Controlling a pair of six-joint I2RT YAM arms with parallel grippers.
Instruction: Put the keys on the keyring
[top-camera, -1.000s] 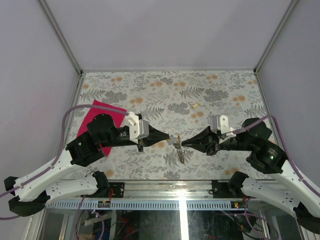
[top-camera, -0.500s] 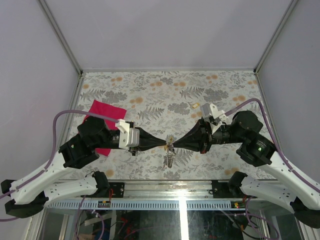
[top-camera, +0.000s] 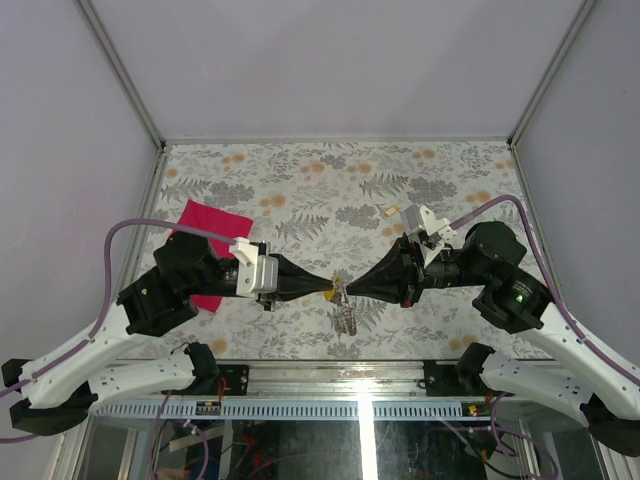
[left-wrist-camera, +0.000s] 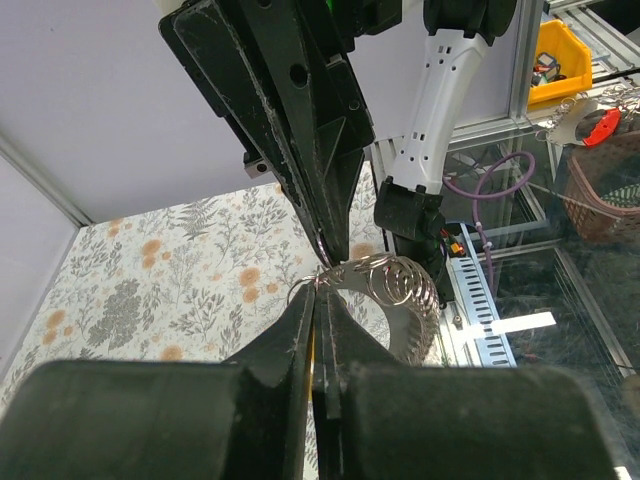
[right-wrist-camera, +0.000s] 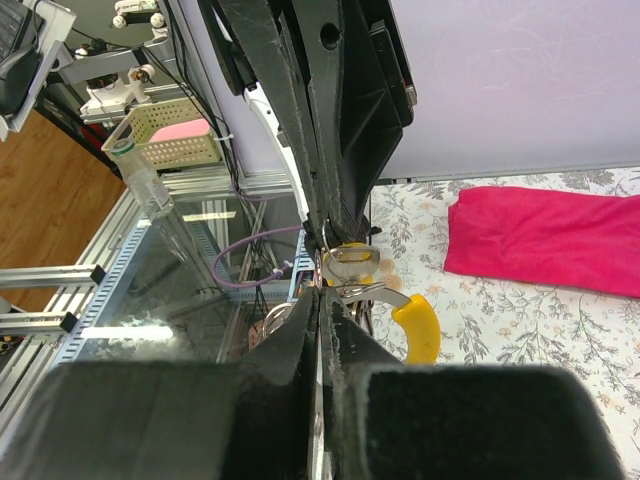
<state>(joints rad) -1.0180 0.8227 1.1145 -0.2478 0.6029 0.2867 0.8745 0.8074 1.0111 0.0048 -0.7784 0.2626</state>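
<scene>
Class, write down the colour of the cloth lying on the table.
The cloth is pinkish red; the right wrist view shows it best.

You'll see a crimson cloth (top-camera: 205, 215) lying flat on the floral-print tabletop (top-camera: 450, 170), whose pattern spreads out to the right of the cloth. Well apart from the cloth, off the tabletop, stand a yellow bin (left-wrist-camera: 560, 55) and a brown basket (left-wrist-camera: 605, 195).

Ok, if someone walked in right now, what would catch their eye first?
The two black hands meet tip to tip over the near middle of the table: the left hand pinches what looks like a yellow-capped key, and the right hand is shut on the keyring, its coils dangling below. A bright pink cloth lies at the table's left side.
</scene>
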